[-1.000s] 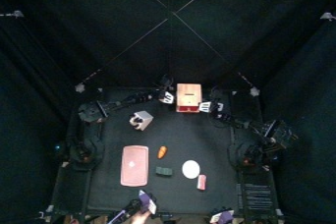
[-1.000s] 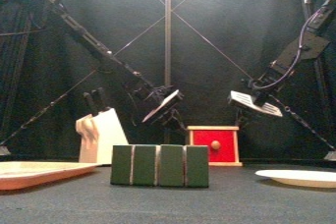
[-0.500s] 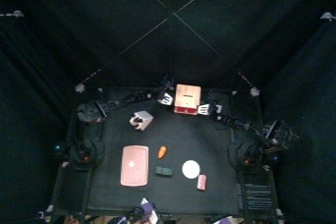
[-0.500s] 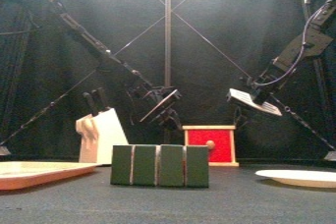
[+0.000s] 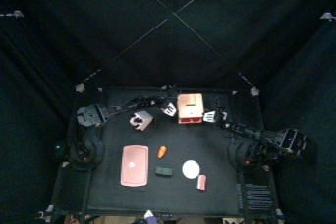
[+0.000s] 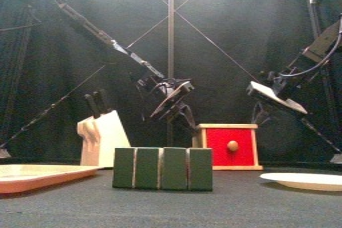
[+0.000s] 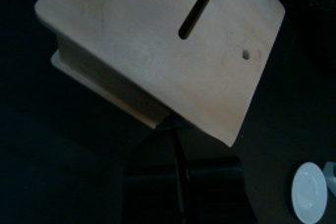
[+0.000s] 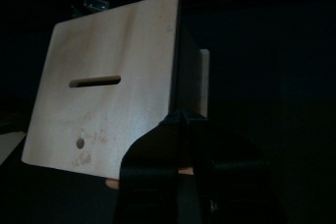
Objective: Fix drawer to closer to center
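Top view: drawer (image 5: pixel 195 109) sits between clenched left tool (image 5: pixel 167 106) and right tool (image 5: pixel 223 117), shut.

The drawer (image 6: pixel 225 145) shows a bright red front with a small round wooden knob, framed in pale wood; from above its top (image 5: pixel 194 109) is light tan with orange-red edges, and the wrist views show that same panel as plain pale wood with a dark slot and a small dark hole. The knife block (image 6: pixel 102 139) is cream with black handles. The row of blocks (image 6: pixel 163 168) is dark green. The tray (image 5: pixel 133 164) is pink, the plate (image 5: pixel 192 168) white, and a small piece (image 5: pixel 161 152) orange. The desk (image 5: pixel 217 184), curtains and both arms are black.
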